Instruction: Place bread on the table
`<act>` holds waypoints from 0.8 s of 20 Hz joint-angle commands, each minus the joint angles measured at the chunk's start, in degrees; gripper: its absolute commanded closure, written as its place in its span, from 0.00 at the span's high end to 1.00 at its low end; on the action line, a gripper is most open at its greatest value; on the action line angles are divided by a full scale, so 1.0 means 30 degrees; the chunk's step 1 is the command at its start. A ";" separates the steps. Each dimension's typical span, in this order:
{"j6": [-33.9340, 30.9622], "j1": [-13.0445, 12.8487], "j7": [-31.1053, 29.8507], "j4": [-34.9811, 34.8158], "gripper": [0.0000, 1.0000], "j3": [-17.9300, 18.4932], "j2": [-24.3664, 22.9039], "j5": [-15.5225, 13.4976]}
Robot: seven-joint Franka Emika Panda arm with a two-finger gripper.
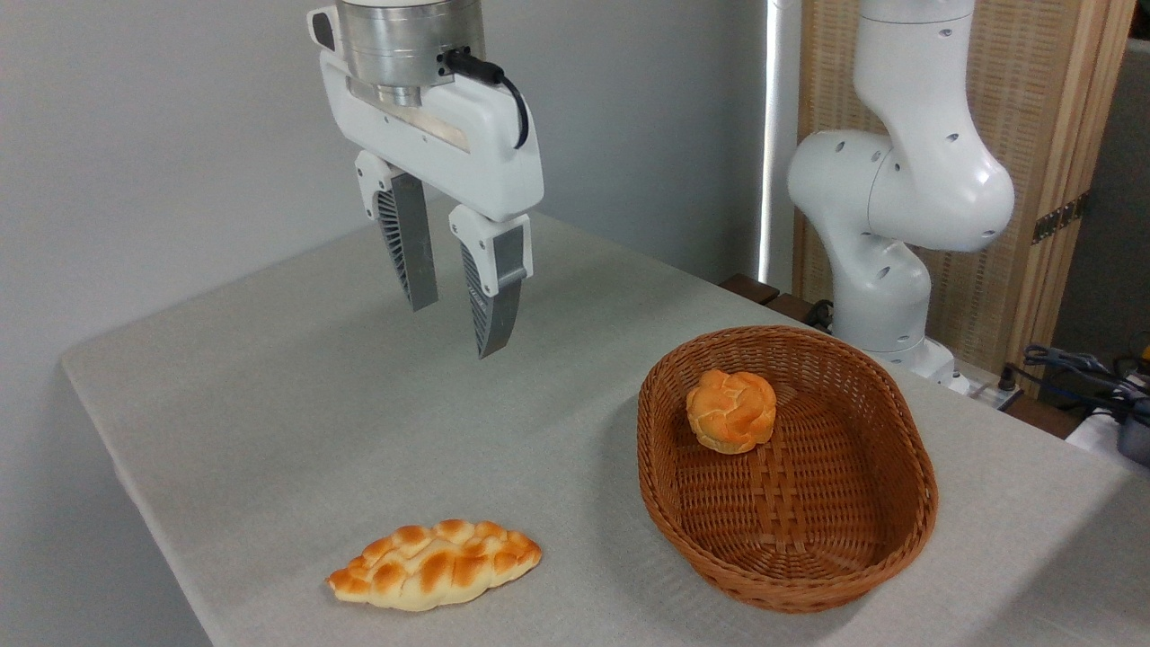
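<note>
Bread lying flat on table, left of basket, outside it. Gripper hanging high above, fingers parted, holding nothing. Loaf looking light, soft, glossy; likely gripping best across middle.

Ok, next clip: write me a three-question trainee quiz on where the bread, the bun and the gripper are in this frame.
1. True or false: the braided loaf lies on the table, outside the wicker basket.
2. What is in the basket? A) the braided loaf B) the small round bun C) nothing
3. Fill in: the gripper hangs above the table with its fingers ____ and holding nothing.

Key: 1 true. 2 B. 3 open.
</note>
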 commanded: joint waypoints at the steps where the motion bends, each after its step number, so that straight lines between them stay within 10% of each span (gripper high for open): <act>1: 0.0365 -0.0236 0.0280 -0.0515 1.00 0.0541 -0.0374 0.0091; 16: 0.0072 -0.1908 0.0720 -0.0368 1.00 0.2126 -0.0286 0.1205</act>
